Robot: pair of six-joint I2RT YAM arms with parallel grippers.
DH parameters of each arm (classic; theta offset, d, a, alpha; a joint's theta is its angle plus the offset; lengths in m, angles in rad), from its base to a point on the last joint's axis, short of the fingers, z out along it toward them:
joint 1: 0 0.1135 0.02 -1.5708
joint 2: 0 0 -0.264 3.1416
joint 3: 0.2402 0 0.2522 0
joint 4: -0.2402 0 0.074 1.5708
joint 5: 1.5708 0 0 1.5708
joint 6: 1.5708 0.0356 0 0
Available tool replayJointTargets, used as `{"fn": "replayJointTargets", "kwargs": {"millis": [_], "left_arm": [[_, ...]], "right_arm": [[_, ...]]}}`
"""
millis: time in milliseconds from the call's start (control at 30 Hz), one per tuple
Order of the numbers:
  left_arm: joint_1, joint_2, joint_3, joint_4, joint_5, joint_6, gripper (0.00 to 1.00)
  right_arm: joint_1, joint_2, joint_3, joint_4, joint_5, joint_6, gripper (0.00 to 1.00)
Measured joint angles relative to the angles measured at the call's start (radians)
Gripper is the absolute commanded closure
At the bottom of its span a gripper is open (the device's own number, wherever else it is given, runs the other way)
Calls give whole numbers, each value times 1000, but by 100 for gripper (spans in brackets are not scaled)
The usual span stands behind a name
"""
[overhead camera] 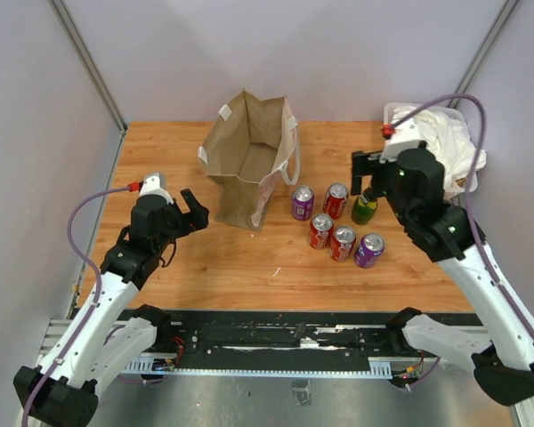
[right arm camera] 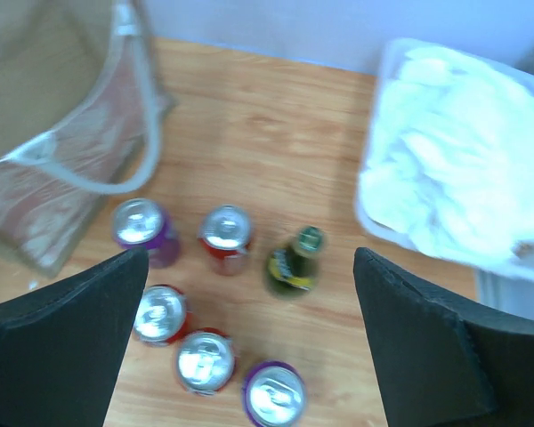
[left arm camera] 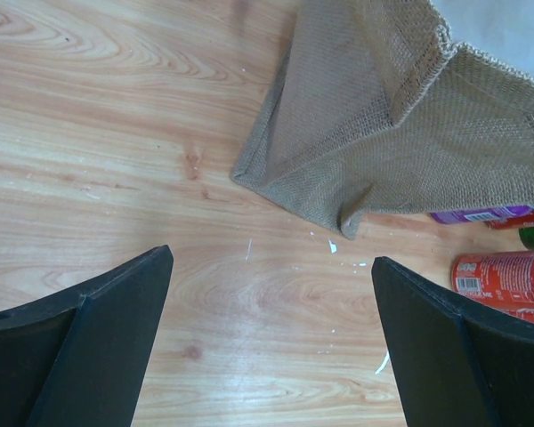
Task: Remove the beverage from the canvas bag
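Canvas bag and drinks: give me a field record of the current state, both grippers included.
canvas bag: upright, mouth open, left of the drinks
bag contents: no drink visible from above
drinks outside: five cans, one green bottle, all upright
left gripper: open, empty, by the bag's near corner
right gripper: open, empty, above the green bottle
tub of cloths: far right

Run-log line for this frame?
left end effector open, beside canvas bag | right end effector open, over green bottle | five cans beside bag
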Motion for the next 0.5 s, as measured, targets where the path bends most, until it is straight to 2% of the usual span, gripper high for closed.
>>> {"fn": "replayJointTargets", "kwargs": {"millis": [67, 267, 500], "left_arm": [[0, -7, 0, -7, 5, 0, 0], [0, -51, 0, -21, 11, -1, 0], [0, -109, 0, -31, -12, 3, 0]], "right_arm": [[-59, -71, -27, -15, 39, 8, 2], [-351, -188, -87, -101, 59, 43, 2], [-827, -180, -103, -165, -102, 130, 2]]}}
